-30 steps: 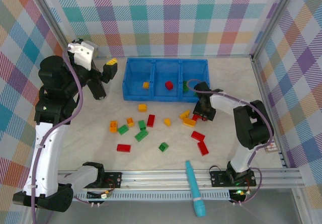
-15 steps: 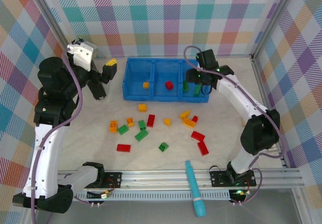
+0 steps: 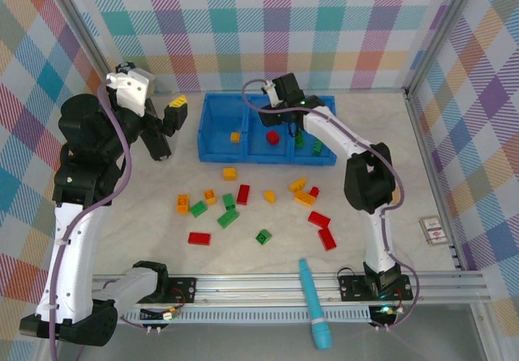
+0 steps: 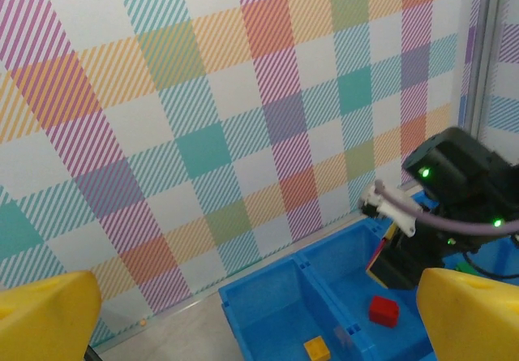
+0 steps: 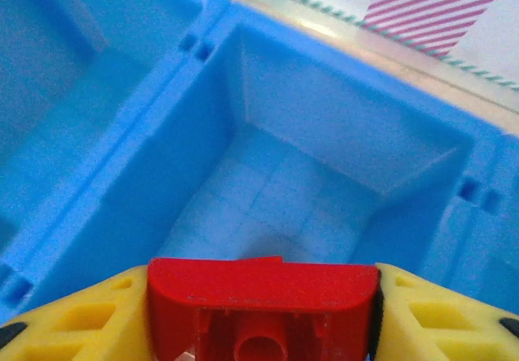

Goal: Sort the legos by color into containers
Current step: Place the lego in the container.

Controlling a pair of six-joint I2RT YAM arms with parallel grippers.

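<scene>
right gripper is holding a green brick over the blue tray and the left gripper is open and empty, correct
No: the small studded plastic brick clamped in the right gripper is red, not green; the right wrist view shows it. It hangs over the long blue plastic tray, and the left gripper is open and empty.

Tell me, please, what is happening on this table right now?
The robot is sorting legos by color. The right gripper holds a red lego in its jaws above the middle compartment of the blue tray, where another red brick lies. The left gripper hovers open and empty beside the tray's left end. Many loose legos lie on the table, not yet sorted.
</scene>
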